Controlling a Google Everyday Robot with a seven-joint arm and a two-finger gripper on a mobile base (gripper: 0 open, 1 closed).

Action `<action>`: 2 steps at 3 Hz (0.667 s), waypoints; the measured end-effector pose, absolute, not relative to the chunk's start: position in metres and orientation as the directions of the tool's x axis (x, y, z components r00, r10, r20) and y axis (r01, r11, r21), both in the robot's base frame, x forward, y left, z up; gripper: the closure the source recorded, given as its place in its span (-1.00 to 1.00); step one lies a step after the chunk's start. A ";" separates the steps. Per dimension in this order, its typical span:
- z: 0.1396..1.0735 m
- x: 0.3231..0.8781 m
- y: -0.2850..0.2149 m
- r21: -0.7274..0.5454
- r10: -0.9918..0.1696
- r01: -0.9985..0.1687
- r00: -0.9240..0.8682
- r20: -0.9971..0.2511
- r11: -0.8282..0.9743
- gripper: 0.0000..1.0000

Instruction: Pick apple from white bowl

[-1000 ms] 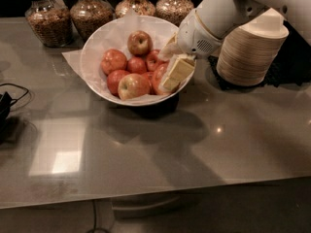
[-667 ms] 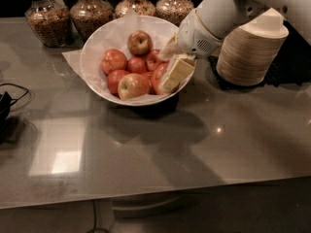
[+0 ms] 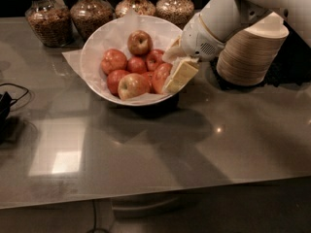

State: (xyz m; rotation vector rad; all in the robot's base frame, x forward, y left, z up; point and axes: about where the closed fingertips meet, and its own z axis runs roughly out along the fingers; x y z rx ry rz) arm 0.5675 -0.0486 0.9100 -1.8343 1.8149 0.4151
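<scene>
The arm has shifted slightly to the right since a second ago: the gripper (image 3: 175,73) is still hanging over the right inner edge of the white bowl (image 3: 97,42), sitting right against the apple (image 3: 160,75). The gripper is partly spread. The apple is lying at the right of the bowl among other apples (image 3: 113,61). A stack of beige bowls (image 3: 250,52) is standing just right of the arm, with jars (image 3: 46,19) lining the back of the table (image 3: 204,144).

Inside white bowl (image 3: 90,57), at right: apple (image 3: 160,75); pincer (image 3: 176,73) just beside it, over right rim; jars (image 3: 91,14) behind bowl.
</scene>
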 end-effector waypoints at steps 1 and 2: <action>0.903 0.568 -0.050 -0.130 -0.830 -0.991 0.043 -0.556 0.037 -0.40; 0.902 0.568 -0.049 -0.121 -0.831 -0.992 0.040 -0.555 0.033 -0.52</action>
